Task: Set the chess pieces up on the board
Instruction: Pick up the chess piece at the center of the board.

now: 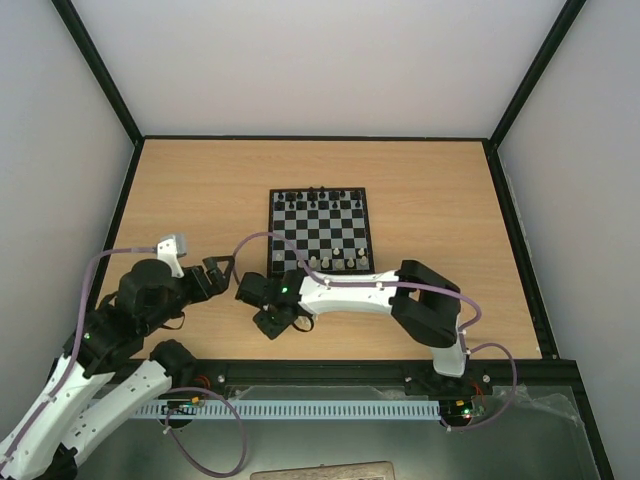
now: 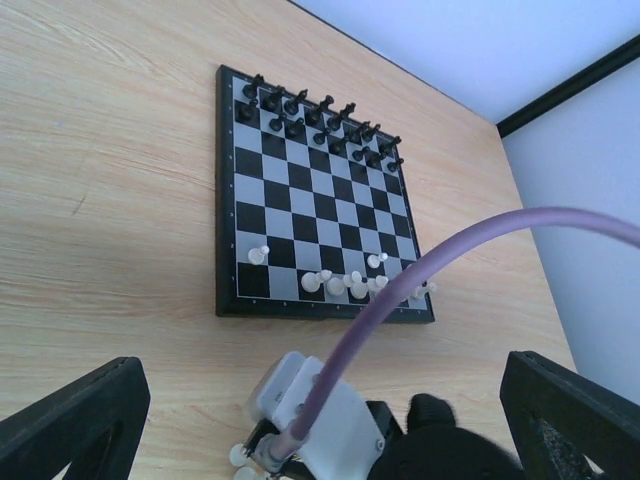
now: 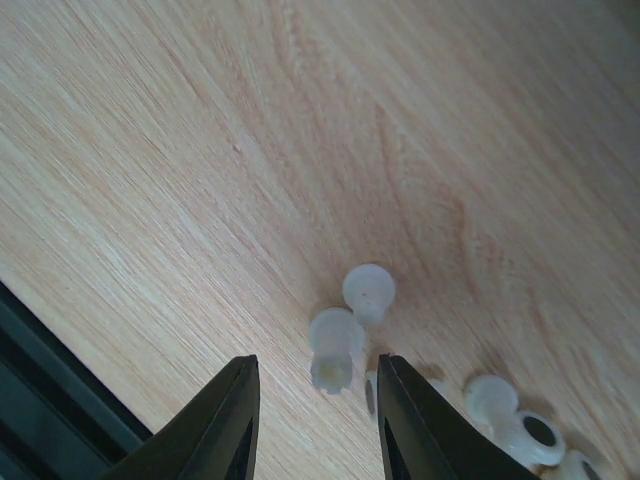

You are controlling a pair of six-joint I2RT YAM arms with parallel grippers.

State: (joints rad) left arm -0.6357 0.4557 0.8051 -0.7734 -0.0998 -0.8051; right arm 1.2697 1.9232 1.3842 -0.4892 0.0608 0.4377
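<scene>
1. The white chess pieces (image 2: 335, 285) are tiny and rounded, of milky plastic. A cluster of them stands on the near rows of the board (image 2: 320, 215), and a single white piece (image 2: 258, 255) stands alone towards its left edge.
2. More lie off the board. The right wrist view shows a small group of loose pieces (image 3: 368, 290) on the table, and one on its side (image 3: 540, 432) shows a hollow ring-shaped base.
3. The board is a small flat square, checkered black and pale grey inside a black border. It lies around the middle of the table.
4. Black pieces (image 2: 320, 120), slim and glossy, stand upright along its two far rows.
5. The right gripper (image 3: 315, 400) hangs low over the loose pieces, just in front of the board's near left corner. Its dark fingers (image 3: 225, 420) stand narrowly apart. One pale piece (image 3: 335, 348) sits at the mouth of the gap and touches neither finger, so nothing is held.
6. The left gripper (image 1: 222, 268) is left of the board, near the right one. Its black fingers (image 2: 75, 420) are spread wide and hold nothing.
7. The table (image 1: 200, 190) is pale wood-grain laminate, smooth and matte. A purple cable (image 2: 450, 250) arcs across the left wrist view.
</scene>
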